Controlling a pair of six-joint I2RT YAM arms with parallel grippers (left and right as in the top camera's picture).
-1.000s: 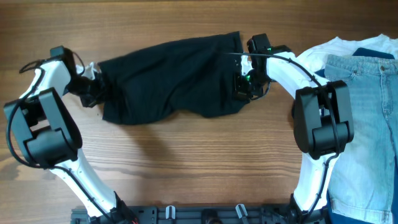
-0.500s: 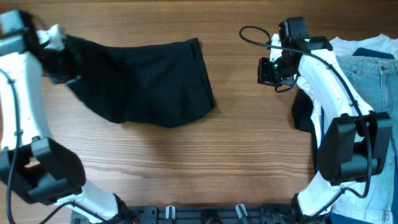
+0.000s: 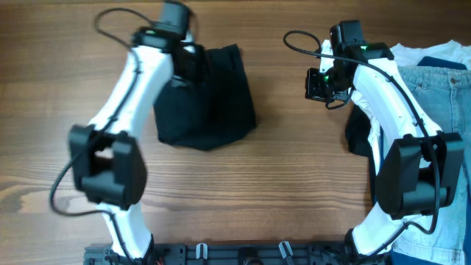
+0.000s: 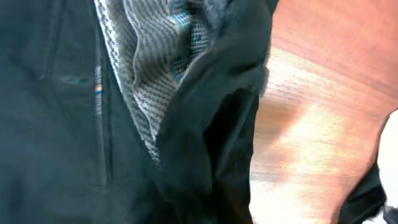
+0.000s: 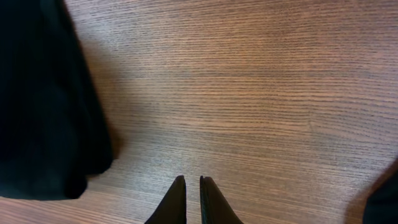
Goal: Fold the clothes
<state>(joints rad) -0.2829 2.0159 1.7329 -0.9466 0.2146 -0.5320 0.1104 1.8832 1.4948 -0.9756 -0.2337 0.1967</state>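
The black shorts (image 3: pixel 213 103) lie doubled over in a compact shape at the middle back of the table. My left gripper (image 3: pixel 188 62) is over their top left corner, and its fingers are buried in the fabric. The left wrist view is filled by the black shorts (image 4: pixel 56 124) and their grey speckled inner waistband (image 4: pixel 149 56). My right gripper (image 3: pixel 318 85) hovers to the right of the shorts, apart from them. In the right wrist view its fingers (image 5: pixel 193 182) are closed and empty over bare wood, with the edge of the shorts (image 5: pixel 37 112) at the left.
Light blue denim jeans (image 3: pixel 441 125) and a white shirt (image 3: pixel 401 55) lie at the right edge of the table. A dark patch (image 3: pixel 357 136) shows beside the right arm. Bare wood lies in front of the shorts.
My left arm has swung from the far left to the right with the shorts' left end, laying it over the right half. The right arm has stayed still since half a second ago.
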